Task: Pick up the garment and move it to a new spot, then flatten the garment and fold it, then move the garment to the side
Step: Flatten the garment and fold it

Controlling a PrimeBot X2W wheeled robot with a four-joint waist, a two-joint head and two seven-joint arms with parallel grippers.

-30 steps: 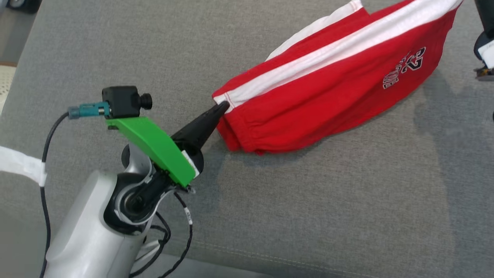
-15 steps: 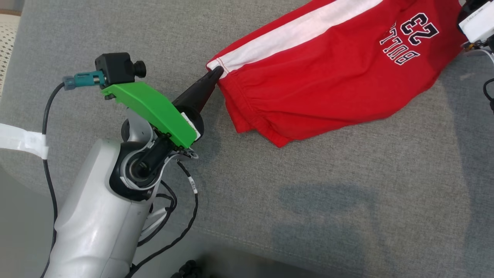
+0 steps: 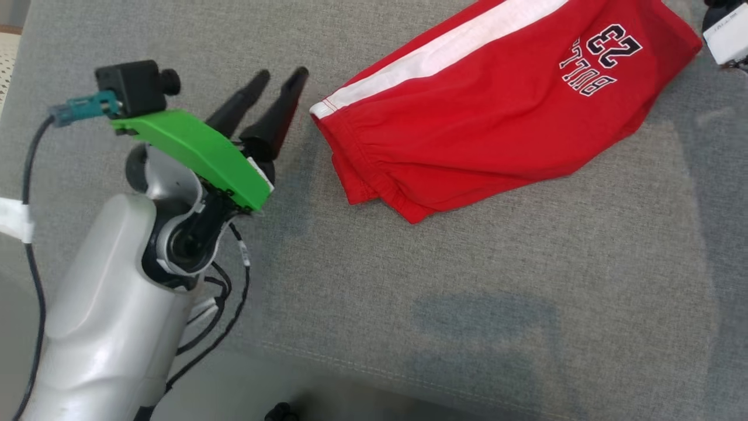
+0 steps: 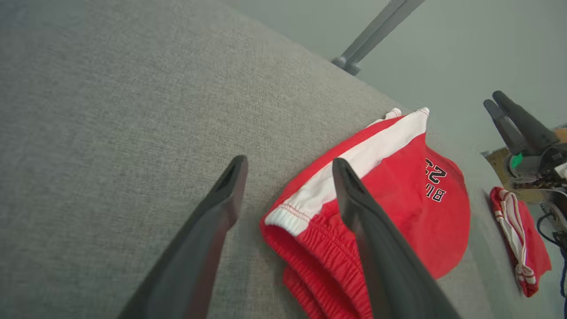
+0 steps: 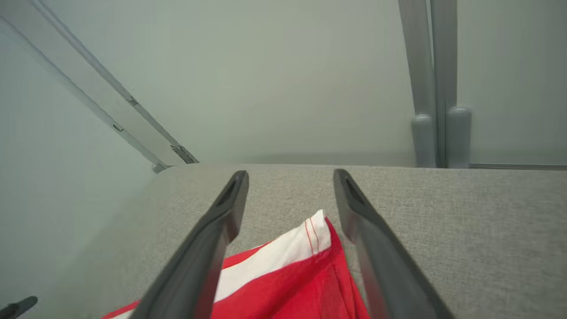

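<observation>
The folded red jersey shorts (image 3: pixel 491 111), with a white side stripe and a printed "23", lie on the grey woven-fabric surface (image 3: pixel 467 304), toward its far right part. The left pincer (image 3: pixel 281 72) is spread wide and holds nothing, with its nearer finger just beside the white waistband corner. The right pincer (image 5: pixel 290 173) is also spread and empty, poised over the opposite striped corner.

From where I stand, the fold looks like the fragile part. The elastic waistband bulges in loose layers, so a pincer closing on the top layer alone would likely peel the shorts open when they are moved aside. Dragging them across that coarse weave could also skew the layers. The far corner looks near the surface's back edge, so a push that way might tip it over.

I can make out no container. The shorts rest directly on the fabric, and a second bunched red-and-white cloth (image 4: pixel 520 241) lies loose, well apart to the right.
</observation>
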